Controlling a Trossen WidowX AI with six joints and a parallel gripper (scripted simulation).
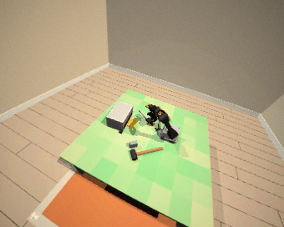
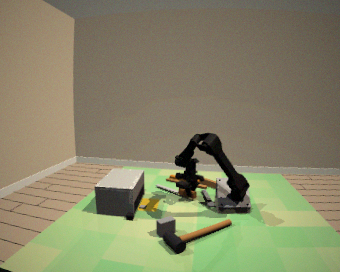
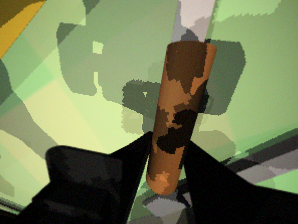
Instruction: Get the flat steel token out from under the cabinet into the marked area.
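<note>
Before the pale grey box-shaped cabinet (image 1: 119, 115) (image 2: 120, 192), a small flat grey piece, seemingly the steel token (image 1: 129, 125) (image 2: 143, 206), lies out on the green checkered table (image 1: 174, 171) (image 2: 269, 240). It is at the cabinet-side part of the yellow marked area (image 1: 134, 122) (image 2: 151, 203) — whether wholly inside, I cannot tell. The black gripper (image 1: 150, 121) (image 2: 187, 192) (image 3: 167, 138) is well apart from it, between the cabinet and the arm's grey base (image 1: 177, 128) (image 2: 245, 207). Its jaws are partly open, closed on the round orange-brown handle (image 3: 181, 95) of a tool with a long, pale grey metal shaft (image 1: 144, 114) (image 2: 166, 189) (image 3: 194, 20). That shaft slants out from the gripper toward the cabinet's side of the table, apart from the token. Whether the tool touches the table is unclear.

Elsewhere, a small grey block (image 1: 134, 143) (image 2: 166, 226) sits just beside the black head of a wooden-handled hammer (image 1: 149, 151) (image 2: 204, 231) — both well apart from the gripper. A small black piece (image 1: 120, 132) (image 2: 130, 216) stands at the cabinet's near front corner.
</note>
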